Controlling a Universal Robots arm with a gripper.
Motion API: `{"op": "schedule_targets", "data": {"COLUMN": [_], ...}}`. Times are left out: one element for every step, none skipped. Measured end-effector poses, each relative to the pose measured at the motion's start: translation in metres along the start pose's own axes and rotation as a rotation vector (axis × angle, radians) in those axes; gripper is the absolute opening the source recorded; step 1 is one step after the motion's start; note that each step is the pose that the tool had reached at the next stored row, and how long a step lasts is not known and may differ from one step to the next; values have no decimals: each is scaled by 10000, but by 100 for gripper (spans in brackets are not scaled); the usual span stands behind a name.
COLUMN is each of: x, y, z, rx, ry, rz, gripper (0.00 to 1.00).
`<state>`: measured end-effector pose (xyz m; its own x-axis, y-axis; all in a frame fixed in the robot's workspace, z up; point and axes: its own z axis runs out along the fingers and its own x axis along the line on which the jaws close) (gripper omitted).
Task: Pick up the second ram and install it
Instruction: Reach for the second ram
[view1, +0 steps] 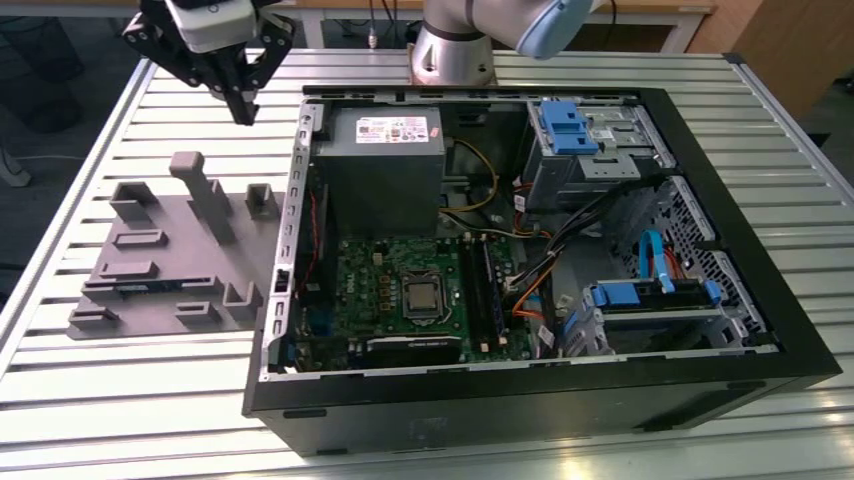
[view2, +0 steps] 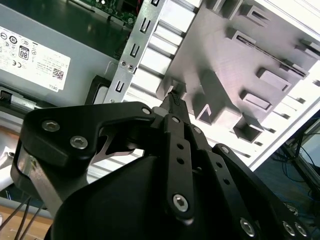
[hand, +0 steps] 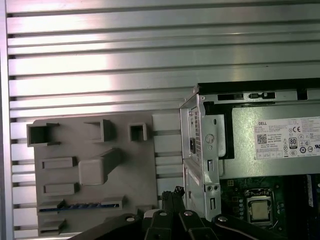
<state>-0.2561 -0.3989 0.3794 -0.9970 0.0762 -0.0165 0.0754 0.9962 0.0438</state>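
The second ram (hand: 80, 205) is a thin blue-green strip standing on edge in a slot of the grey tray (hand: 135, 165), near the tray's front. In the exterior view the ram (view1: 123, 284) shows as a dark line at the tray's (view1: 174, 255) front left. My gripper (view1: 244, 112) hangs high above the table behind the tray, close to the computer case's back left corner. Its black fingers (view2: 175, 100) meet at the tips and hold nothing. In the first wrist view the gripper (hand: 172, 192) sits between the tray and the case wall.
The open black computer case (view1: 747, 250) lies on the slatted metal table (view1: 80, 390). Inside it are the green motherboard (view1: 400, 290) with long memory slots (view1: 478, 290), a grey power supply (view1: 380, 150) and blue drive brackets (view1: 567, 125). Upright blocks (view1: 200, 195) rise from the tray.
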Motion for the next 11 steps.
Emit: {"op": "schedule_targets", "data": {"x": [5,10,15,19,24,29,33,38,43,48,53], "y": [0,-1,-1,-2,-2,-3,-3,-3,-4,-4,-5], "z": [1,2,3,4,6,8,9,10,11,12,14], "rx": [1,1,1,2,1,1,2,2,2,3,2], "ry": [2,4,5,8,10,12,15,16,18,20,21], "rz": [0,0,0,0,1,1,1,1,0,1,1], "gripper": [11,11,11,11,11,11,11,11,11,11,11]}}
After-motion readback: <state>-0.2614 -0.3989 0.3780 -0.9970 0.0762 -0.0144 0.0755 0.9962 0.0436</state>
